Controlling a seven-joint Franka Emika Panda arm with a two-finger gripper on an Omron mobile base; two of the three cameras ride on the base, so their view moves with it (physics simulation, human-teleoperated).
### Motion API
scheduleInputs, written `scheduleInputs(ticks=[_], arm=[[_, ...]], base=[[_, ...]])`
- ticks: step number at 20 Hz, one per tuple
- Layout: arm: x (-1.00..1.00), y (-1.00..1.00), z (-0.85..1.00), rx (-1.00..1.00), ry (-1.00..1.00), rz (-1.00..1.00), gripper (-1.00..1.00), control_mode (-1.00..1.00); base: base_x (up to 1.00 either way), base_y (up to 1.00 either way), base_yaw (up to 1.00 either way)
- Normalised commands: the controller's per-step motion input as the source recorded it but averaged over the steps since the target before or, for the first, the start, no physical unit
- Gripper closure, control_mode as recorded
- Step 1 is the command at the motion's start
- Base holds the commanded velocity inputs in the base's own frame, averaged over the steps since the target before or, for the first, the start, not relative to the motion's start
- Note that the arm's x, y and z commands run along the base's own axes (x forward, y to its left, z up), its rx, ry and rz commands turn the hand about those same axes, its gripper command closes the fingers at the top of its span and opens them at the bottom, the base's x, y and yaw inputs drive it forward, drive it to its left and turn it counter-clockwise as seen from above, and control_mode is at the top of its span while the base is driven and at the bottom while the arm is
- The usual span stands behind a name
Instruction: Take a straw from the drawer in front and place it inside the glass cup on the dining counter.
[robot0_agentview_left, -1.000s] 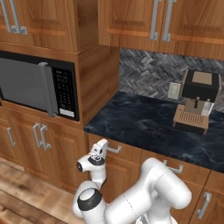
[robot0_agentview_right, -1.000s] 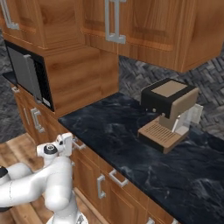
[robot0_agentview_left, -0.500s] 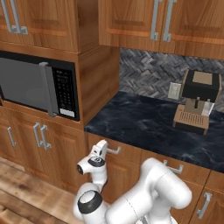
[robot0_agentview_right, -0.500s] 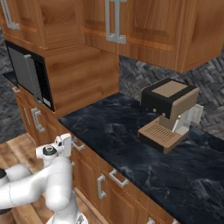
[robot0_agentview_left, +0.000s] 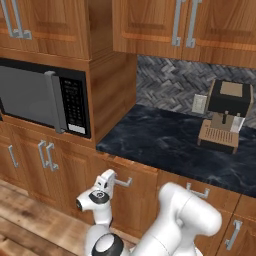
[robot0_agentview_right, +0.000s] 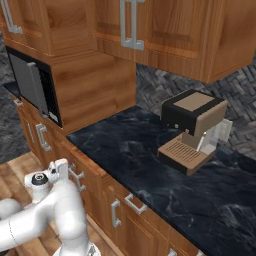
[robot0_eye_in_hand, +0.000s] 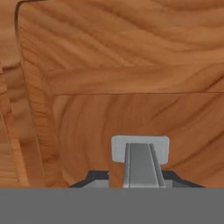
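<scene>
- A small change is seen against the earlier frames: the gripper (robot0_agentview_left: 114, 178) has moved out from the cabinet front along with the drawer handle, and nothing on the counter has been shifted.
- At the far left, a built-in microwave (robot0_agentview_left: 45, 100) is set into the wooden column, with two cabinet doors (robot0_agentview_left: 35, 165) under it.
- Just right of those doors, the gripper is held against the handle (robot0_agentview_left: 123, 181) of the drawer (robot0_agentview_left: 142, 175).
- The drawer lies right under the counter's edge, with its front pulled out a little from the neighbouring fronts.
- In the hand view, the silver handle (robot0_eye_in_hand: 140, 159) is seen running straight between the two dark fingertips (robot0_eye_in_hand: 94, 177). The jaws are drawn in close on both sides of it. Whether the bar is actually pinched cannot be told.
- The wooden drawer front (robot0_eye_in_hand: 131, 65) stands directly before the hand.
- Further right, the black counter (robot0_agentview_left: 170, 145) is spread out.
- A coffee machine (robot0_agentview_left: 225, 117) is stood at its back, well apart from the gripper.
</scene>
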Motion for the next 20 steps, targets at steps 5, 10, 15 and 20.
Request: scheduleInputs(ticks=[5,10,15,20], arm=[[-0.58,0.78,0.00,0.00,0.17,-0.13,1.00,-1.00],[-0.66,0.82,-0.05,0.00,0.14,-0.13,1.00,-1.00],[-0.75,0.86,-0.07,0.00,0.08,-0.11,1.00,-1.00],[-0.79,0.87,-0.09,0.00,0.03,-0.11,1.00,-1.00]], base=[[0.00,0.00,0.00],[0.00,0.00,0.00],[0.00,0.00,0.00],[0.00,0.00,0.00]])
